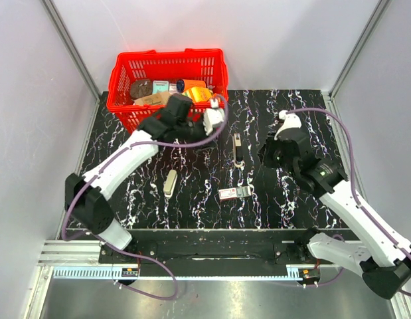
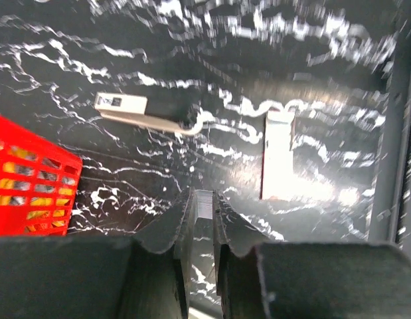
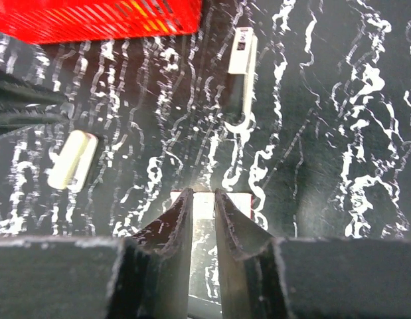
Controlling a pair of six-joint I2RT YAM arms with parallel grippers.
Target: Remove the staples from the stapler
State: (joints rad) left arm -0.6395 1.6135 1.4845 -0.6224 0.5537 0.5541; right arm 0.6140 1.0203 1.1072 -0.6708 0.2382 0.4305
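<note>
The stapler (image 1: 237, 149) lies on the black marbled table, silver top on a dark base; it also shows in the left wrist view (image 2: 145, 113) and the right wrist view (image 3: 240, 66). My left gripper (image 1: 217, 118) hovers up and left of it, beside the basket. Its jaws (image 2: 204, 198) are shut on a thin silver strip of staples (image 2: 204, 203). My right gripper (image 1: 263, 158) is just right of the stapler, apart from it. Its fingers (image 3: 204, 199) are shut with a thin gap and hold nothing.
A red basket (image 1: 122, 76) with several items stands at the back left. A beige oblong block (image 1: 170, 182) lies front left. A small red-and-white box (image 1: 234, 193) lies in front of the stapler, below my right gripper. White walls surround the table.
</note>
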